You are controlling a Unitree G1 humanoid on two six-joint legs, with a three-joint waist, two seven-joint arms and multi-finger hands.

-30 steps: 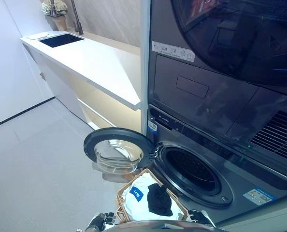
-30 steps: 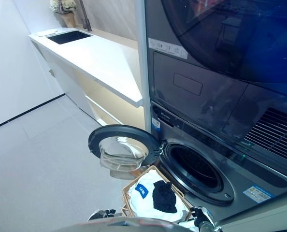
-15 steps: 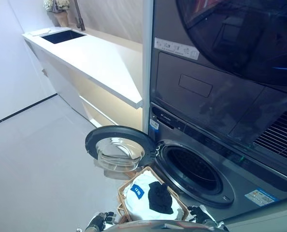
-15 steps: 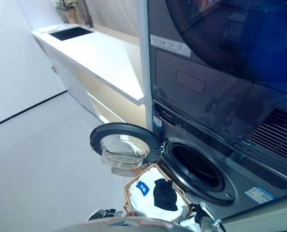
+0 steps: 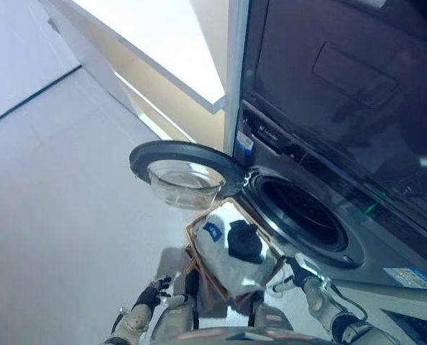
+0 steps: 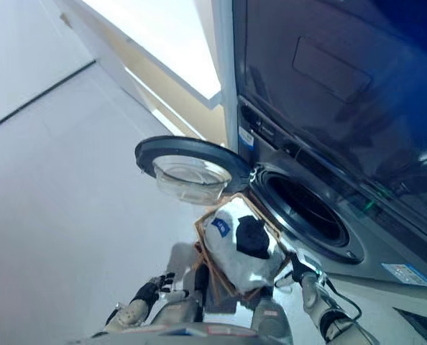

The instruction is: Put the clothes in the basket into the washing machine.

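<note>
Closest in, at about seven o'clock, the robot's left hand (image 6: pixel 150 289) hangs low beside the basket, dark fingers loosely spread and holding nothing. At about five o'clock the right hand (image 5: pixel 300 272) sits just beside the basket's right edge, near the lip of the washer opening; whether its fingers are apart or curled on anything I cannot tell from here.

Between the two hands, at six o'clock, the wicker basket (image 5: pixel 196 256) rests above the pale floor (image 5: pixel 62 187), and it is full: a white garment (image 5: pixel 221 253) with a blue tag fills it, and a black garment (image 5: pixel 245 241) lies bunched on top. So the clothes are all in the basket, nothing lifted out.

Just beyond, at about eleven o'clock of the basket, the round washer door (image 5: pixel 182 169) stands swung wide open, its glass bowl facing up. At about one o'clock the dark drum opening (image 5: pixel 304 213) of the washing machine (image 5: pixel 357 144) gapes right behind the basket's far rim. Farther off, at eleven o'clock, the white counter (image 5: pixel 174 36) runs away along the wall.

What has changed in the last second is the view itself: the head has tipped down, so the sink end of the counter has slid out of sight and the basket and both arms show more fully. The things have not shifted. I read that as lining up for the first grab, with the task not really begun.
</note>
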